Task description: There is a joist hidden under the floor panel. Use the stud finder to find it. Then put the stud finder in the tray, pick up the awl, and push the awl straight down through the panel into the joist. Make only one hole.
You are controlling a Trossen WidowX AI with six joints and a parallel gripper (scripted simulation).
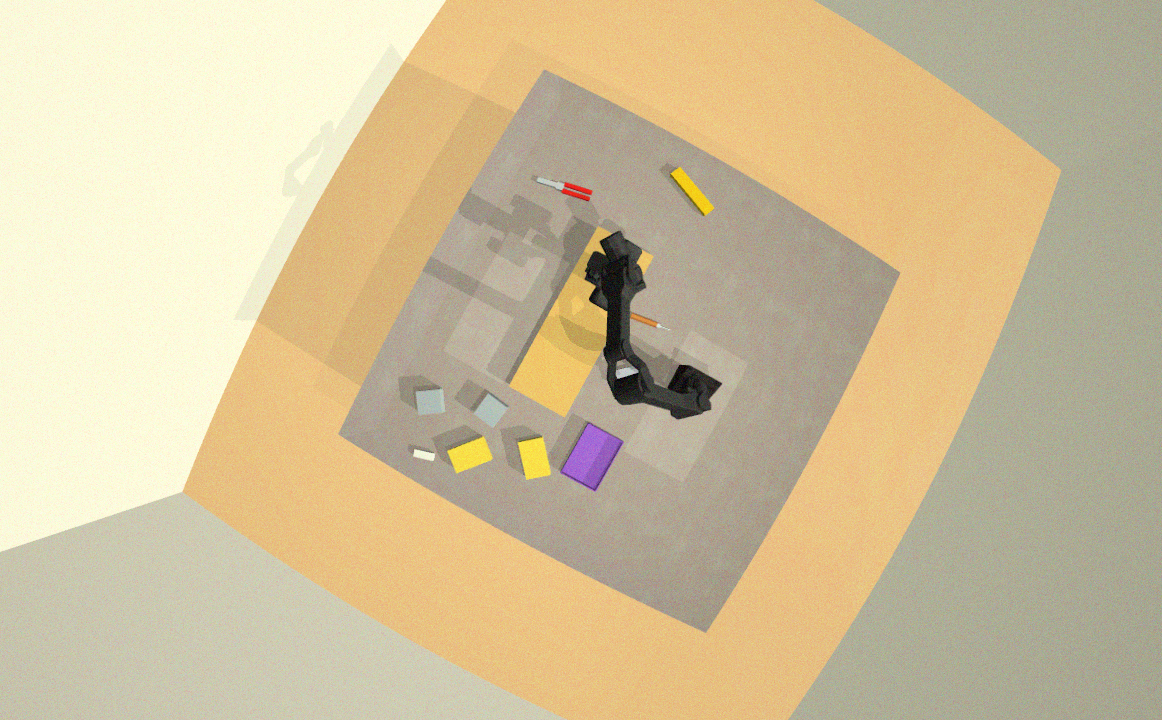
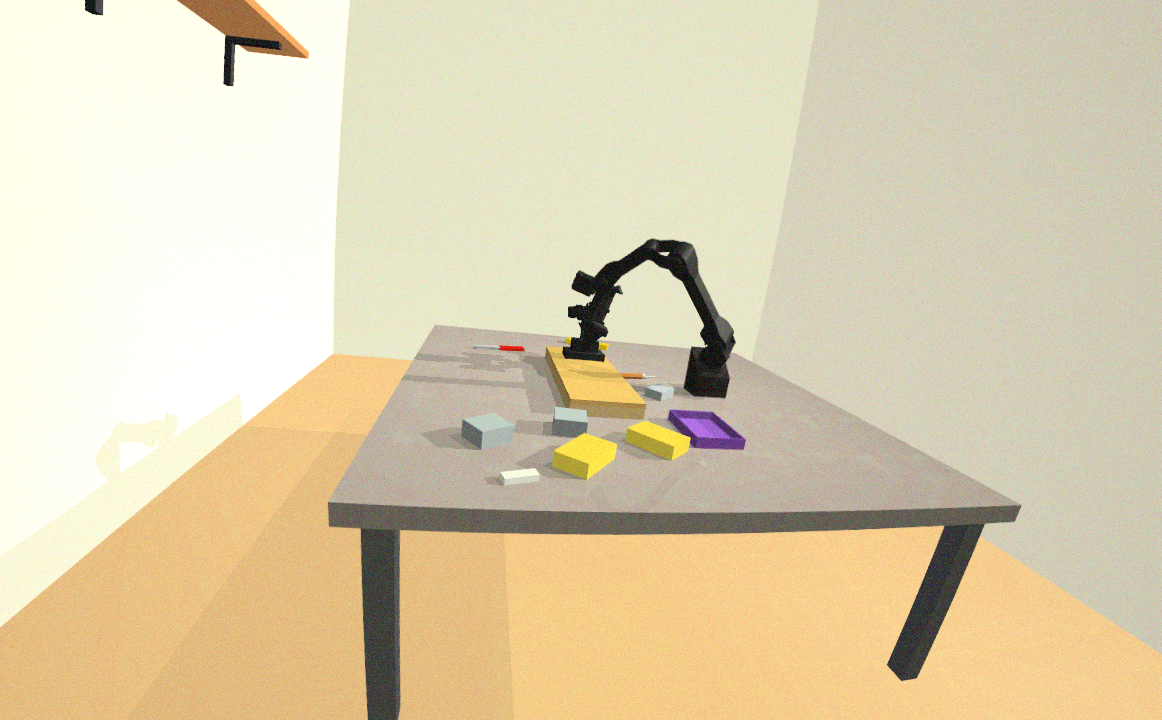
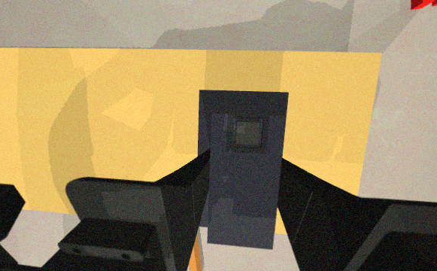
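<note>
The claw is grasping the dark stud finder over the panel's far end; 1 awl is lying beside the panel on the surface.

Pale cream walls are being lit brightly on one side, while the others are being left in duller beige and grey-green. A wooden shelf is being held up on the bright wall by black brackets. The grey desk is being carried by dark legs above a tan floor, across which broad shadows are being cast.
</note>
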